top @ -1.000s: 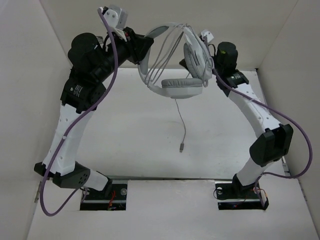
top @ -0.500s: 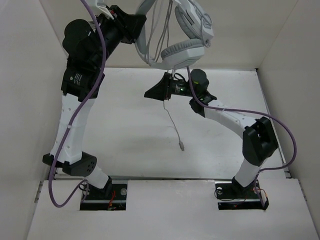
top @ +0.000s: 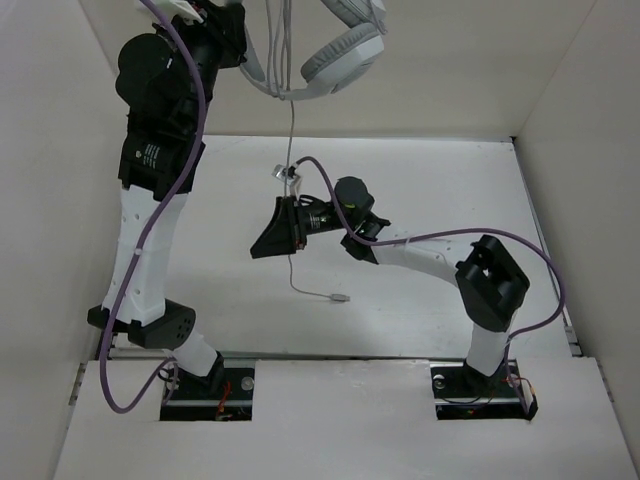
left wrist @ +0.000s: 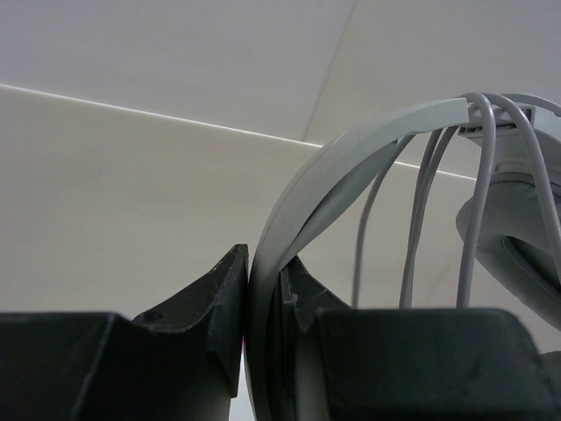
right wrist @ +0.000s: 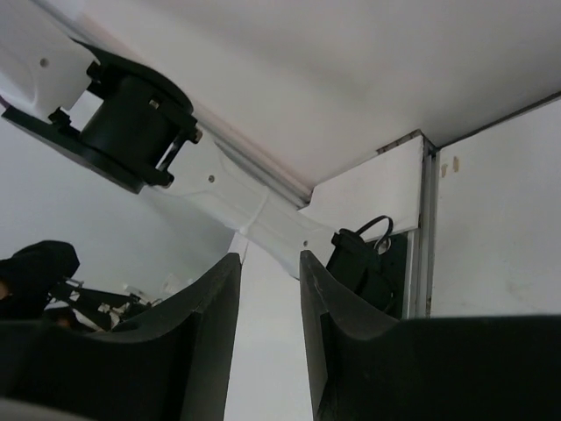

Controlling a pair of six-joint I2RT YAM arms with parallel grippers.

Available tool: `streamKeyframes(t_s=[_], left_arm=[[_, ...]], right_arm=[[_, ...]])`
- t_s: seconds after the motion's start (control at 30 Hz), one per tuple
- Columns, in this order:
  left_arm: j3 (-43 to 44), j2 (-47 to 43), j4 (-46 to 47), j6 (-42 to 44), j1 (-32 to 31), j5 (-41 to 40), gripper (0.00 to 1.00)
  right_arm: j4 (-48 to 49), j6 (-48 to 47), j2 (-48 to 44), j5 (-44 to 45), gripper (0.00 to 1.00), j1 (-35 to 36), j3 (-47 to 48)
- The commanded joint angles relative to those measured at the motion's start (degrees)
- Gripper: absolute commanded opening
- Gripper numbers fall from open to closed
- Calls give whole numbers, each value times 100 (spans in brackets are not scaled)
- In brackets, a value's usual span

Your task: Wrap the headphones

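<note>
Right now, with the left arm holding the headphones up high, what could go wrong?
The left gripper pinches only the thin headband; a swing might slip it. The cord hangs past the right gripper, not between its fingers, so closing would likely miss. The purple cable loops near the cord and could snag.

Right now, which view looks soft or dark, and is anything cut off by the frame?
Top external: even, soft light, faint shadows; the white over-ear headphones with grey padded cups are cut by the top edge. Left wrist: the near black jaws are dark and slightly soft, the curved white headband is clear. Right wrist: dark jaws, bright background, no glare.
</note>
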Motion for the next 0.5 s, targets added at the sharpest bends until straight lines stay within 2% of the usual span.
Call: streamKeyframes(t_s=[0.0, 0.13, 0.3, 0.37, 0.47], left_arm=[[189, -76, 1035, 248, -24, -880, 0], [-13, -50, 1315, 695, -50, -1381, 0], [-531, -50, 1877, 1512, -129, -1987, 0], [-891, -85, 2316, 2022, -182, -2225, 0], [-1409, -155, 2809, 2690, -270, -2401, 0]], right_arm=[[-67, -387, -22, -238, 38, 172, 237], [-979, -1063, -92, -274, 32, 347, 465], [-2131, -1986, -303, -248, 15, 488, 781], [-2789, -2460, -417, -142, 9, 506, 1071], [-3957, -3329, -602, 173, 6, 497, 1597]])
